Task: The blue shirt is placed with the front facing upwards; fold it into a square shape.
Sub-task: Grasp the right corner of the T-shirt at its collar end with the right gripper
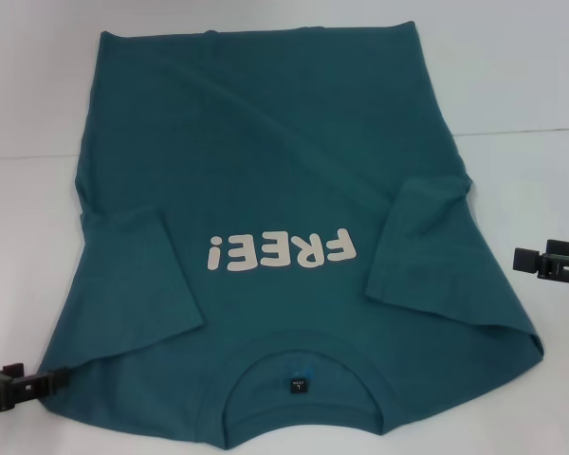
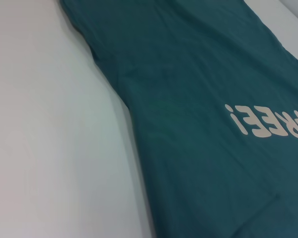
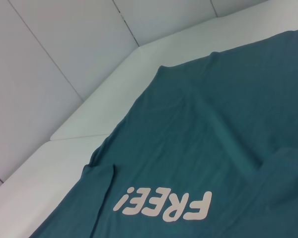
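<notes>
- While both arms sit low at the sides, the blue shirt (image 1: 284, 171) lies front-up on the white counter (image 1: 512, 95), sleeves folded inward, between the claws.
- The left claw (image 1: 19, 384) touches the shirt's near corner; I cannot tell its grip.
- The right claw (image 1: 550, 261) sits just off the shirt's edge; its grip is unclear too.

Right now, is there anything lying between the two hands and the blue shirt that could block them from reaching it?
Nothing visible does. The blue shirt lies flat on the white table. The left hand sits at its near left corner and the right hand beside its right edge, with only bare table between.
</notes>
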Robot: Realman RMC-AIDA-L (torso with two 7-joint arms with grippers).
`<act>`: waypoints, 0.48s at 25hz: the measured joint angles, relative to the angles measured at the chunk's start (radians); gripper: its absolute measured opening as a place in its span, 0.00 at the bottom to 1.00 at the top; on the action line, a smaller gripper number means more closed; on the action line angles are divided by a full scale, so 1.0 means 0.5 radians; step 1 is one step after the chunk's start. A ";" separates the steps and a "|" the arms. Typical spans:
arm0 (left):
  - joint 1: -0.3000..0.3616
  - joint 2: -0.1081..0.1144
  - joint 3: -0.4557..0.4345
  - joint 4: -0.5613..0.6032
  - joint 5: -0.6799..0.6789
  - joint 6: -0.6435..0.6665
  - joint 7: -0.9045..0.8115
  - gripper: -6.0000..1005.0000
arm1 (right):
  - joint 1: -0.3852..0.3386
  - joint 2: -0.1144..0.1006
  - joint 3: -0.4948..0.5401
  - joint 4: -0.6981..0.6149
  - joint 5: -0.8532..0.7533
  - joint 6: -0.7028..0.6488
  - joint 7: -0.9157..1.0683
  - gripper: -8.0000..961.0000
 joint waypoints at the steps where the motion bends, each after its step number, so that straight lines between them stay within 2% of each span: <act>1: -0.002 0.000 0.002 -0.005 0.000 0.000 0.000 0.84 | 0.000 0.000 0.000 0.001 0.000 0.000 0.000 0.98; 12: -0.021 0.003 0.065 -0.018 0.005 0.106 -0.005 0.84 | -0.001 0.001 -0.002 0.004 -0.003 -0.001 0.003 0.99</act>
